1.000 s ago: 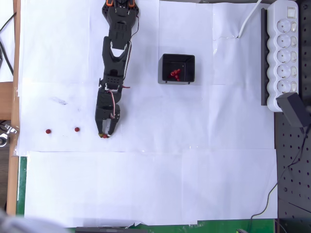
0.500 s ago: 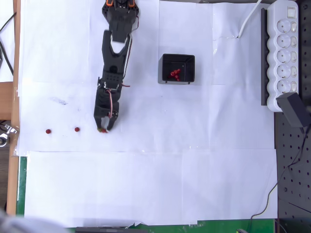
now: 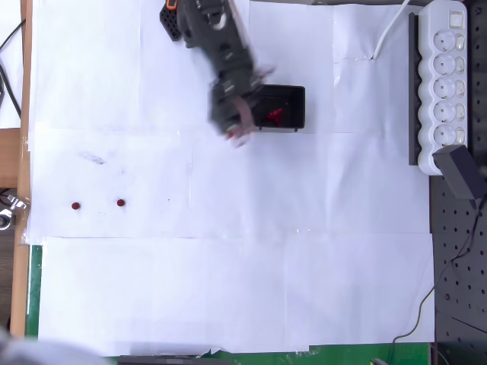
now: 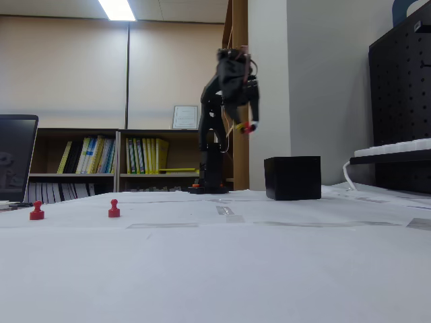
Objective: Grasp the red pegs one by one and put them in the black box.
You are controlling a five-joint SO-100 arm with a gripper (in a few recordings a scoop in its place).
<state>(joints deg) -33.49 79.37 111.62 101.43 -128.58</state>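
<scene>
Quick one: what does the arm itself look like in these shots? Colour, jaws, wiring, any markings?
The arm is black throughout, built of blocky printed segments, blurred in the overhead view. Orange shows at its base. The gripper is black too, with yellow and red at the tip in the fixed view; jaw shape is too blurred to tell. No wiring or markings can be made out.

Lighting and image quality, overhead and fixed views.
Even, bright light on the white paper (image 3: 228, 289), shadows faint; the arm (image 3: 228, 84) is smeared by motion blur in both views. A ceiling light strip (image 4: 118, 9) glares; the near desk (image 4: 215, 282) is soft-focused.
</scene>
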